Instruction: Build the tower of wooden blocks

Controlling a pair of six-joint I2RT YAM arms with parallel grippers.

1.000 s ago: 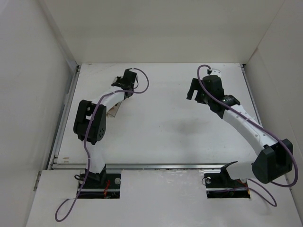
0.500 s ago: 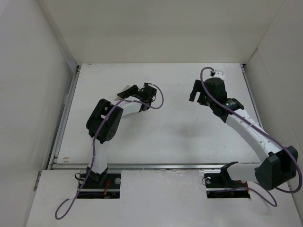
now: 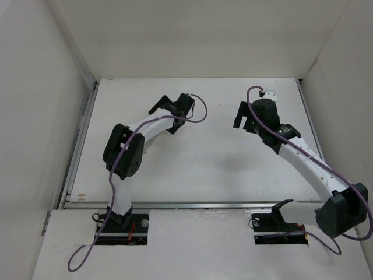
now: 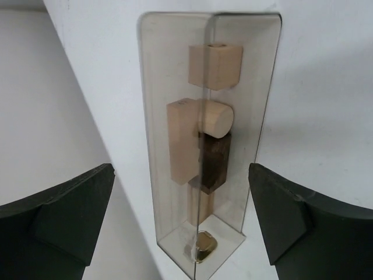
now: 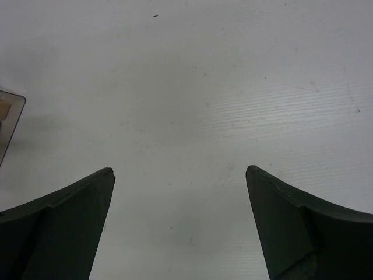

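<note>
The blocks (image 4: 201,146) are no tower yet: they lie loose in a row inside a clear box (image 4: 152,87). At the far end is a pale tan, squarish block (image 4: 215,65). Nearer sits a long pale post (image 4: 180,149) with a pale round-ended piece (image 4: 214,118) against it. A dark brown block (image 4: 213,162) touches both from below, and another pale block (image 4: 201,204) shows under that. At the near end of the box lies a small glossy piece (image 4: 201,248); what it is cannot be told.

In the left wrist view, the left gripper (image 4: 180,175) is spread wide, one finger at each side. The box lies ahead in line with the gap, and neither finger touches it. The clear walls stand between the fingers and the blocks.

The right gripper (image 5: 180,170) is also wide apart and holds nothing. It hangs over bare white table (image 5: 192,70), and only a corner of the box (image 5: 9,114) shows at the left edge of its view. From above, both arms reach toward the far half of the table, well apart.
</note>
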